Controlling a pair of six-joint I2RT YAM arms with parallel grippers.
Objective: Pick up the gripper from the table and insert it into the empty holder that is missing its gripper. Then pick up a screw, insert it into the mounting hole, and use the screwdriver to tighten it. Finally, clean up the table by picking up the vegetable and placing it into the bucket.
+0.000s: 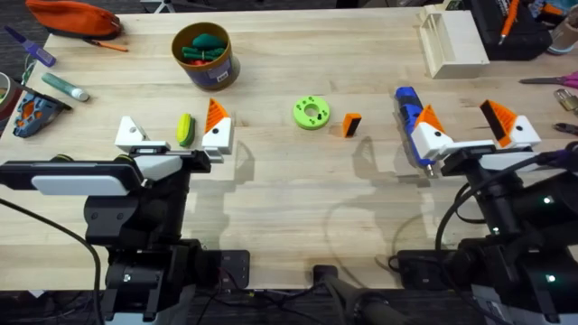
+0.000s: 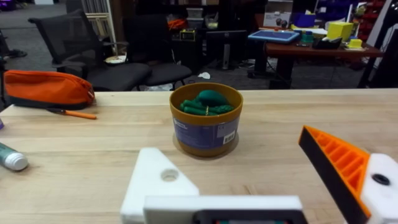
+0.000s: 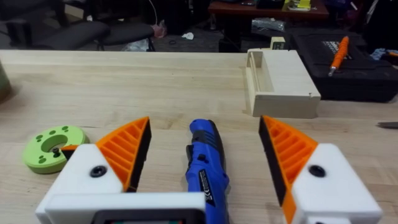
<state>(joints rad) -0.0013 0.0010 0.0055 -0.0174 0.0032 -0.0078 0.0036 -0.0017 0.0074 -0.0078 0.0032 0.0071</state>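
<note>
1. Left claw (image 1: 174,137) hovers low over the near-left part of the bench (image 1: 271,190), fingers spread wide and gripping nothing; one finger is a bare white holder (image 1: 131,135) with no orange pad, the other carries an orange ribbed pad.
2. Between those fingers, the yellow-green vegetable (image 1: 185,128) lies on the wood, touching neither.
3. Farther back stands the tan bucket (image 1: 207,56) with its dark blue label band, green toy pieces already inside; the left wrist view shows the bucket (image 2: 206,119) straight ahead of the claw.
4. Near the bench's middle lies a green disc with holes (image 1: 312,113), and just right of it the small orange gripper (image 1: 351,124) with its black face, apart from both arms.
5. Right claw (image 1: 468,134) is likewise released, both orange pads in place, straddling the blue screwdriver (image 1: 411,122), which lies flat on the bench; in the right wrist view the screwdriver (image 3: 206,163) rests between the pads, clear of both.
6. Far right at the back sits a pale wooden rack (image 1: 453,41).
</note>
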